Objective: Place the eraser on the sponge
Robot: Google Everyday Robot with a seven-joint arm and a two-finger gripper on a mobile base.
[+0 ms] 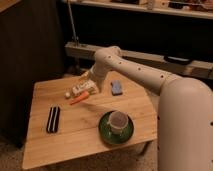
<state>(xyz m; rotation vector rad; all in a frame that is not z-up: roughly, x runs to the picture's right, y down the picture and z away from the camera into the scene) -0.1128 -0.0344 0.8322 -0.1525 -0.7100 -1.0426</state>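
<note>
The eraser [53,119], a long black block with pale stripes, lies flat near the left side of the wooden table [75,140]. Toward the table's far right rests the sponge [117,87], a small blue pad. My gripper [79,90] hangs over the far middle of the table, between the two, near an orange carrot [80,99]. It is well apart from the eraser and holds nothing that I can make out.
A green plate [116,131] with a cup [118,121] on it stands at the front right of the table. My white arm [145,75] reaches in from the right over the sponge side. A dark cabinet stands to the left, and a shelf and rail run behind.
</note>
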